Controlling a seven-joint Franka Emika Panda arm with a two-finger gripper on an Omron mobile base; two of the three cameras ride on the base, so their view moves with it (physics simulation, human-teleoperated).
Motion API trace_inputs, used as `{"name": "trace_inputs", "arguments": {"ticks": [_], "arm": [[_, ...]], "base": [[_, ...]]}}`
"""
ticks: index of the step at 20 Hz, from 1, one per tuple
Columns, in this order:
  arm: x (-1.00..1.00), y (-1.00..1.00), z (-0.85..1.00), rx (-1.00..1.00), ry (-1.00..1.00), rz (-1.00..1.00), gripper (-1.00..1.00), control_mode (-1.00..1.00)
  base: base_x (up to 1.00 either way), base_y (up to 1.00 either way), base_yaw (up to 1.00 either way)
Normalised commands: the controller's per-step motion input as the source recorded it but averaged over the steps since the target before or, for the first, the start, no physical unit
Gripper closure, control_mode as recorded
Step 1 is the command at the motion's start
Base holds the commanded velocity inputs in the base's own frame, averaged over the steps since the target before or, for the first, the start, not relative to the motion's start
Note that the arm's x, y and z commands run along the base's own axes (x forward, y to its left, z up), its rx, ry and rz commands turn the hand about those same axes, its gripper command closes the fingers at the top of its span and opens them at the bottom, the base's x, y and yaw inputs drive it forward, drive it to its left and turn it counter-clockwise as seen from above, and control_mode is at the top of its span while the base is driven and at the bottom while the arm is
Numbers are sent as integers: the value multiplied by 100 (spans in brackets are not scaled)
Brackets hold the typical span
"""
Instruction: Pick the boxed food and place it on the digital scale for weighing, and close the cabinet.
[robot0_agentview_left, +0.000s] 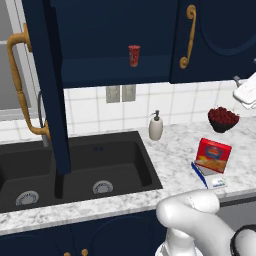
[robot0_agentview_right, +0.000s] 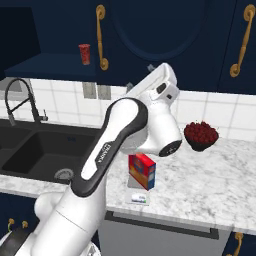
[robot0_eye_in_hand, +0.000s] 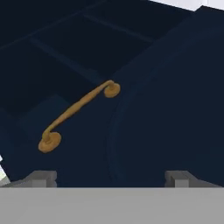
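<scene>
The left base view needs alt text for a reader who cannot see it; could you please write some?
A red boxed food stands on a digital scale on the marble counter, right of a black sink. Above, a navy cabinet has its left door swung open, showing a small red cup on its shelf. A soap dispenser and a bowl of red fruit stand by the tiled wall.

Rendered, evenly and flatly lit throughout; sharp, without blur, glare or edge distortion. Pale speckled marble countertop bright; dark navy panelled wall cabinet dim, detail nearly lost in shade; black recessed sink basin softly shadowed
</scene>
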Motion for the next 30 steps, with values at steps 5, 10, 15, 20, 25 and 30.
{"name": "trace_inputs", "arguments": {"ticks": [5, 10, 15, 20, 25, 30], "arm": [[-100, 49, 0, 0, 0, 0, -100, -100], [-100, 72, 1, 0, -2, 2, -100, -100], [-84, 95, 11, -5, 3, 1, -100, -100], [-98, 39, 1, 18, -3, 0, -100, -100], [-72, 98, -41, 11, -11, -8, -100, -100], [-10, 100, -65, 11, -41, -19, -100, -100]], "base": [[0, 0, 0], [0, 0, 0], [0, 0, 0], [0, 0, 0], [0, 0, 0], [0, 0, 0]]}}
